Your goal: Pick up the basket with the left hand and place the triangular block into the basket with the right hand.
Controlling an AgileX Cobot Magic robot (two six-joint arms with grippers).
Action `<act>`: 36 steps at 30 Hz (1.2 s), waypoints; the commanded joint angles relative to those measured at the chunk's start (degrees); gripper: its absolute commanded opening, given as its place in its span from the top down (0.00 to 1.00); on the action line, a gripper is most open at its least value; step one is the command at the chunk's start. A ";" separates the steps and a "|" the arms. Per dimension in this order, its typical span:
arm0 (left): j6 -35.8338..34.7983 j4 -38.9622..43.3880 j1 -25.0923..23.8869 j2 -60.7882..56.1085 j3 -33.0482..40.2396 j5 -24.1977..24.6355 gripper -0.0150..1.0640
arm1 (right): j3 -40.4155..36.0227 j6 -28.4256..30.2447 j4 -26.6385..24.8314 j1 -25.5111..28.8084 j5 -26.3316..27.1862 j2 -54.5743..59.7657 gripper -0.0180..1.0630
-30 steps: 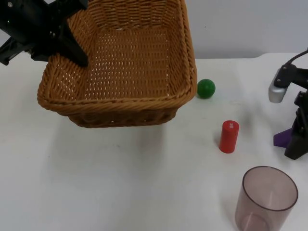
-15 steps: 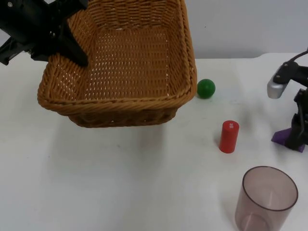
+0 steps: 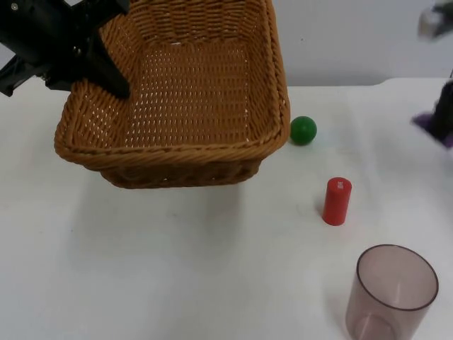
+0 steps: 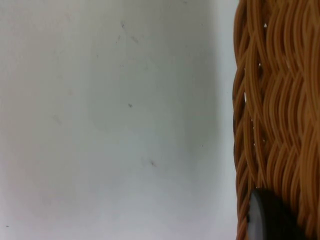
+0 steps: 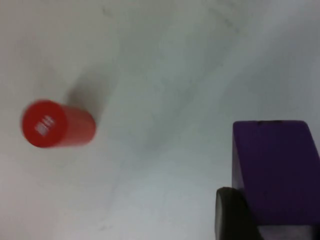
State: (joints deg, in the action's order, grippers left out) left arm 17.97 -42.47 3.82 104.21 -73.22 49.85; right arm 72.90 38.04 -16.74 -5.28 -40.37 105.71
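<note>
The woven brown basket hangs tilted above the table at the back left, held by its left rim in my left gripper, which is shut on it. The basket wall fills one side of the left wrist view, with a black fingertip against it. At the right edge of the top view my right gripper is raised off the table, shut on the purple triangular block. The same block sits against a black fingertip in the right wrist view.
A green ball lies just right of the basket. A red cylinder stands right of centre, seen from above as. A translucent pinkish cup stands at the front right. White table lies open in front of the basket.
My right gripper has lifted the purple block off the table and risen toward the back along the right edge. The basket and left arm have stayed still.
</note>
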 commanded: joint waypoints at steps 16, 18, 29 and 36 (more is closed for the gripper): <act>-0.31 -1.94 0.15 -0.95 -0.13 0.22 0.99 | 0.20 -25.08 15.87 -0.09 -1.85 -24.49 0.98; -0.31 -1.94 0.15 -0.95 -0.13 0.22 0.99 | 0.20 -25.34 16.74 -0.14 -1.85 -24.93 0.98; -0.31 -2.08 0.15 -0.95 -0.13 -0.17 0.99 | 0.20 -30.09 22.40 -15.20 5.02 -25.90 0.98; -0.31 -2.05 0.15 -0.95 -0.13 0.43 0.99 | 0.20 -37.06 22.40 -24.73 14.98 -25.61 0.98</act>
State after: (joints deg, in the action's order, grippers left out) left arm 17.97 -42.47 3.82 104.21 -73.22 49.85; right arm 72.90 2.17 5.67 -28.93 -27.63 80.54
